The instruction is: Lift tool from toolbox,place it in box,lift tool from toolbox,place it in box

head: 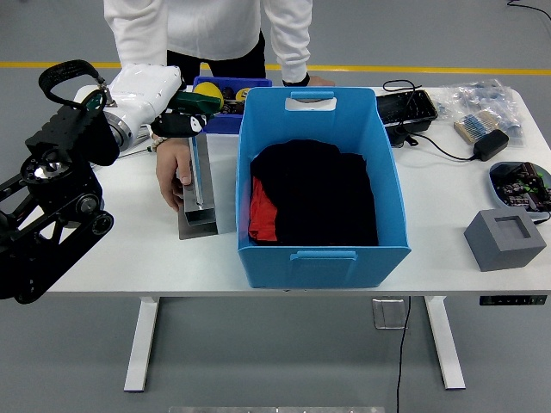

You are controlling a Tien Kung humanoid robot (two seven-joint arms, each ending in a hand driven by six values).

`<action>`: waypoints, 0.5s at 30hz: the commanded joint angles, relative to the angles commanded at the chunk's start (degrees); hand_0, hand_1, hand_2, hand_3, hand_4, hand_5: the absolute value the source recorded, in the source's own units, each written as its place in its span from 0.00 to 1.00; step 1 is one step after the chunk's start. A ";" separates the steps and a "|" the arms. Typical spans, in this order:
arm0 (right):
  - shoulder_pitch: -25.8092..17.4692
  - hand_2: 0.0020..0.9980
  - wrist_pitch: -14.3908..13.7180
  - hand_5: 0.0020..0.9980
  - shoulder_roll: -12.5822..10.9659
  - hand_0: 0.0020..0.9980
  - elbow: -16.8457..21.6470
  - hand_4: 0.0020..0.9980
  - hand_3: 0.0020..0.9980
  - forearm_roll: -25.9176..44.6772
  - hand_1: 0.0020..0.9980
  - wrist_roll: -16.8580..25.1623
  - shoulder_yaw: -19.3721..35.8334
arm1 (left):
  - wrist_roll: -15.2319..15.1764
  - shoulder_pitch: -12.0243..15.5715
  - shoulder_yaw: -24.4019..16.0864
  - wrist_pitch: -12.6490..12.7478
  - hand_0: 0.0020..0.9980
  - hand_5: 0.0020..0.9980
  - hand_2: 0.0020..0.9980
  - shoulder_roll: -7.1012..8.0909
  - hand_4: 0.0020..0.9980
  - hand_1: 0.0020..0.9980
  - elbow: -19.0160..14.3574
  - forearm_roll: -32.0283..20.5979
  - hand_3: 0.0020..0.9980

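White tabletop (pixel 129 249), grey floor with a yellow line behind. Left hand (pixel 176 125) up over the far-left side, fingers closed round the handle of a long metal tool (pixel 198 168); tool hangs vertical, tip down inside the grey toolbox (pixel 198 215). Person's hand (pixel 172 172) rests flat against the toolbox's left side, steadying it. Big blue box (pixel 318 249) just right of the toolbox, black and red cloth inside. Small blue bin (pixel 225 103) at the far edge. Right arm not visible.
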 joint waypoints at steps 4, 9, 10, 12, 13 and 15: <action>-0.02 0.71 -0.01 0.73 -0.04 0.68 -0.04 0.78 0.58 0.15 0.64 0.01 -0.04 | -0.18 -0.48 0.12 -0.05 0.17 0.42 0.03 0.28 0.60 0.02 -0.47 -0.74 0.08; 0.01 0.71 -0.03 0.73 -0.06 0.68 -0.06 0.78 0.58 0.13 0.64 0.01 0.02 | -0.38 -1.37 0.16 -0.23 0.17 0.42 0.03 0.81 0.60 0.02 -1.20 -1.58 0.08; 0.02 0.71 -0.03 0.73 -0.05 0.68 -0.06 0.78 0.58 0.09 0.64 0.01 0.08 | -0.43 -1.64 0.24 -0.26 0.17 0.41 0.03 0.97 0.60 0.02 -1.38 -1.83 0.08; 0.04 0.71 -0.02 0.73 -0.06 0.68 -0.06 0.78 0.58 0.10 0.64 0.01 0.11 | -0.49 -2.01 0.27 -0.33 0.17 0.41 0.03 1.20 0.60 0.02 -1.65 -2.35 0.08; 0.05 0.71 -0.02 0.73 -0.07 0.68 -0.07 0.78 0.58 0.13 0.64 0.00 0.15 | -0.50 -2.29 0.26 -0.40 0.17 0.41 0.03 1.38 0.60 0.02 -1.84 -2.82 0.08; 0.06 0.71 -0.02 0.73 -0.10 0.68 -0.07 0.78 0.58 0.15 0.64 0.00 0.21 | -0.47 -2.75 0.31 -0.62 0.17 0.41 0.03 1.66 0.60 0.02 -2.10 -3.51 0.08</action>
